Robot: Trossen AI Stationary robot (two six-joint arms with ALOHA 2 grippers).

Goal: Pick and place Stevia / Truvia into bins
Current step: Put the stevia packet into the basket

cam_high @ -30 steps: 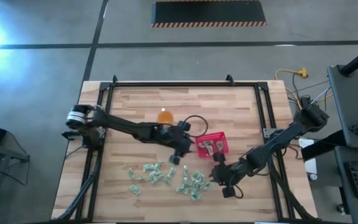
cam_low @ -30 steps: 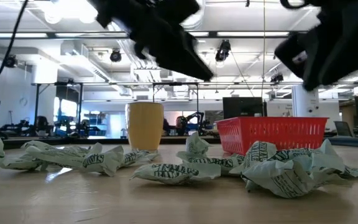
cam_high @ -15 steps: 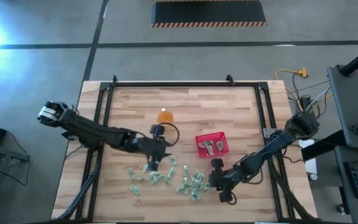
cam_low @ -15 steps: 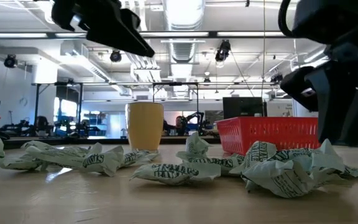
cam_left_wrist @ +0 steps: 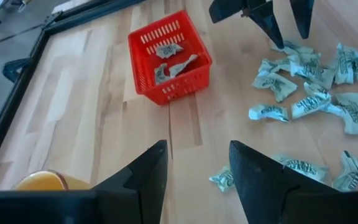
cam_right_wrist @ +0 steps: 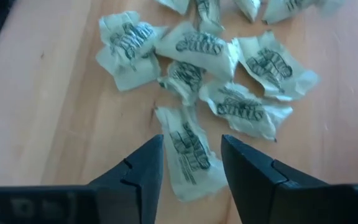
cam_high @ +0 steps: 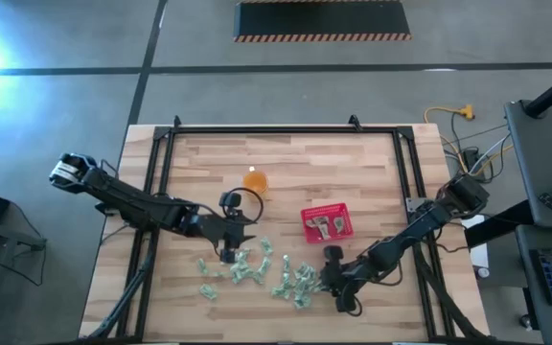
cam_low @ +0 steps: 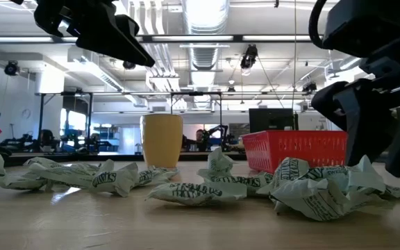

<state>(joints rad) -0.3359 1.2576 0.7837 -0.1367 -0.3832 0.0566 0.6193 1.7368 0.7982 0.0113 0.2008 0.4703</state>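
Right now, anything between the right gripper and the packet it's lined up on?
Nothing visible. The right gripper is open, its fingers either side of one Stevia packet at the pile's edge. Other packets lie just beyond it, close but not across the approach. The red basket sits apart, with bare table between.

Wooden table (cam_high: 353, 172) in black frame, red basket (cam_high: 327, 221) at centre-right holding three packets, orange cup (cam_high: 254, 180) at its 10 o'clock, loose green-and-white packets (cam_high: 257, 273) at its 7 o'clock, left gripper (cam_high: 228, 251) over their left end, right gripper (cam_high: 329, 278) at their right end.
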